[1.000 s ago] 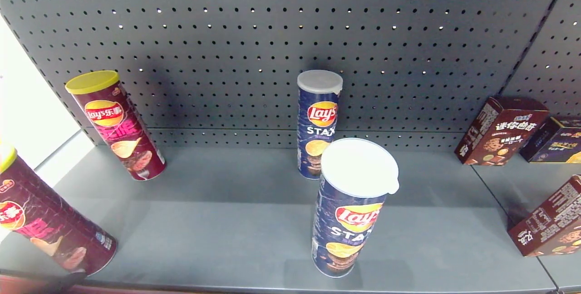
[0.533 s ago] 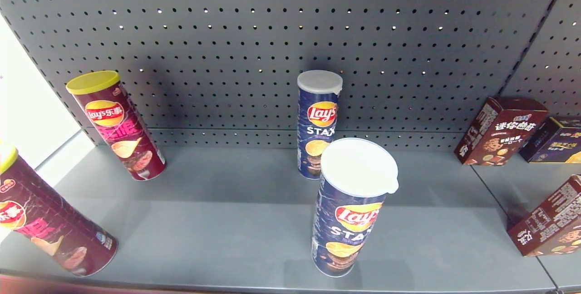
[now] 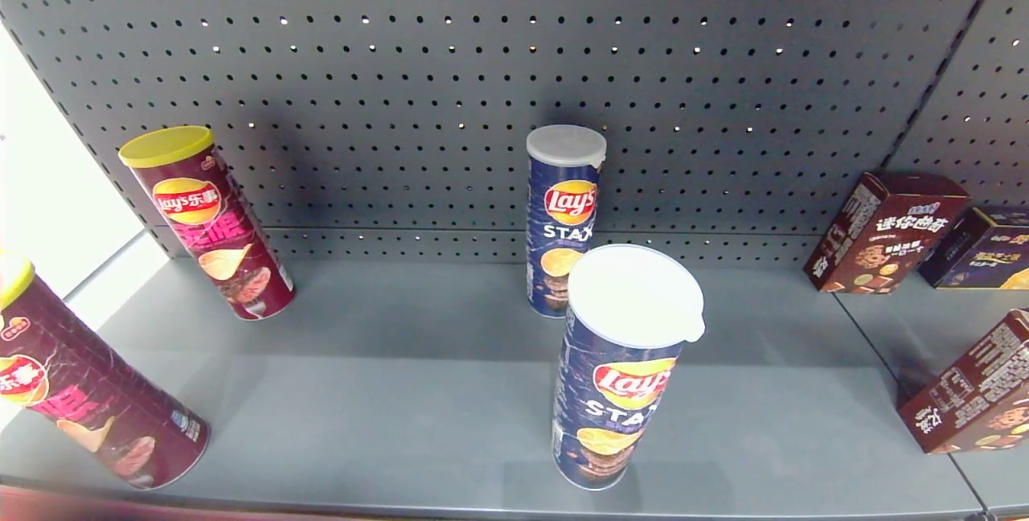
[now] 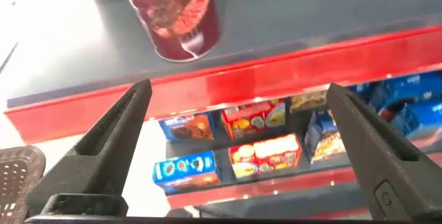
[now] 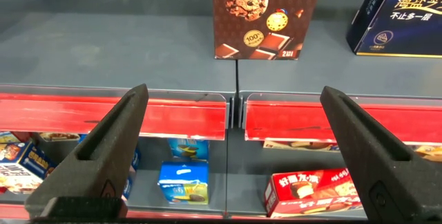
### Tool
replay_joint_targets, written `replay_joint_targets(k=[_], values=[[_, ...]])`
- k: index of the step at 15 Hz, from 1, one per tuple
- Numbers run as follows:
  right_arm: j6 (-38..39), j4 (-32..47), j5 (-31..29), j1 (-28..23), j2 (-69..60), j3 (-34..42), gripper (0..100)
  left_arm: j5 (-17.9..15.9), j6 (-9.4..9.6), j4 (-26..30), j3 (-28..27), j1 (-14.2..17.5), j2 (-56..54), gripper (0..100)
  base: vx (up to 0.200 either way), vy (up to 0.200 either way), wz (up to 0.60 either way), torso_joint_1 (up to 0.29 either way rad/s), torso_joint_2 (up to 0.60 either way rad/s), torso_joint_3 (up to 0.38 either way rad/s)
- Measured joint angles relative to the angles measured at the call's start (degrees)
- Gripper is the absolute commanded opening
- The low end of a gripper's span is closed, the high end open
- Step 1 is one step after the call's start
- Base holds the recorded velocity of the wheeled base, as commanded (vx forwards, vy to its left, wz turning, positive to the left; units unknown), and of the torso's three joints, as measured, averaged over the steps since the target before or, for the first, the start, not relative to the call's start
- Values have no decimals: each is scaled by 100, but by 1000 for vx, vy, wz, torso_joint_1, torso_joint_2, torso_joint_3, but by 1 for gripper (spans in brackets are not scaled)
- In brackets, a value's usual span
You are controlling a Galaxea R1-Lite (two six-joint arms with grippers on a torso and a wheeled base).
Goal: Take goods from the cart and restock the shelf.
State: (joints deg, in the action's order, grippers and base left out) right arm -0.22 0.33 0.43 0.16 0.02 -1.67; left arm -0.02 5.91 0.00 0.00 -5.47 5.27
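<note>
Left jaws: spread wide, nothing between them, held low in front of the shelf's red edge strip point(image 4: 276, 65). Just past the strip stands the near maroon can point(image 4: 169, 16), at the front left of the shelf point(image 3: 402, 392).

Right jaws: also spread and empty, facing the same strip, with a brown biscuit box point(image 5: 266, 16) on the shelf above it.

Both being empty and below shelf level, I judge the next item has yet to be fetched from the cart.

Stock on the shelf:
- A second maroon can point(image 3: 209, 223) stands against the pegboard point(image 3: 482, 63).
- Two blue cans stand in file, front point(image 3: 619, 376) and back point(image 3: 563, 223).

All stand upright, labels outward, grouped by kind, presumably for shoppers to read. Bare shelf between the files looks like the room left for restocking.
</note>
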Motion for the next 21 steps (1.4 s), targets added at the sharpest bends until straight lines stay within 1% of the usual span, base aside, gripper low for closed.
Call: replay_joint_targets(k=[2, 5, 6, 7, 8, 9, 10, 11, 12, 13, 14, 15, 17, 21], values=[[-2, 0, 0, 0, 0, 0, 100, -33, -247, 0, 0, 0, -21, 100, 0, 0, 0, 0, 0, 0], [-2, 0, 0, 0, 0, 0, 100, -27, -302, 0, 0, 0, -32, 100, 0, 0, 0, 0, 0, 0], [0, 0, 0, 0, 0, 0, 100, 56, -313, 0, 0, 0, -34, 100, 0, 0, 0, 0, 0, 0], [-2, 0, 0, 0, 0, 0, 100, 368, -346, 0, 0, 2, -34, 100, 0, 0, 0, 0, 0, 0], [-2, 0, 0, 0, 0, 0, 100, 585, -413, 0, 0, 35, -32, 100, 0, 0, 0, 0, 0, 0], [-2, 0, 0, 0, 0, 0, 100, 599, -439, -2, 0, 140, -32, 100, 0, 0, 0, 0, 0, 0], [-2, 0, 0, 0, 0, 0, 100, 555, -444, -2, 0, 339, -37, 100, 0, 0, 0, 0, 0, 0], [-2, 0, 0, 0, 0, 0, 100, 366, -450, -2, 0, 514, -54, 100, 0, 0, 0, 0, 0, 0], [-2, 0, 0, 0, 0, 0, 100, 205, -458, 0, -5, 550, -105, 100, 0, 0, 0, 0, 0, 0], [-2, 0, 0, 0, 0, 0, 100, 166, -461, 0, -5, 558, -210, 100, 0, 0, 0, 0, 0, 0], [0, 0, 0, 0, 0, 0, 100, 300, -446, 0, -5, 557, -321, 100, 0, 0, 0, 0, 0, 0], [-2, -4, 0, 0, 0, 0, 100, 344, -461, 0, -5, 550, -397, 100, 0, 0, 0, 0, 0, 0], [-27, 5, 15, 0, 0, 0, 100, 336, -621, -2, -5, 547, -478, 100, 0, 0, 0, 0, 0, 0], [-227, -6, -35, -2, 0, 0, 100, 335, -642, -13, -5, 547, -529, 100, 0, 0, 0, 0, 0, 0]])
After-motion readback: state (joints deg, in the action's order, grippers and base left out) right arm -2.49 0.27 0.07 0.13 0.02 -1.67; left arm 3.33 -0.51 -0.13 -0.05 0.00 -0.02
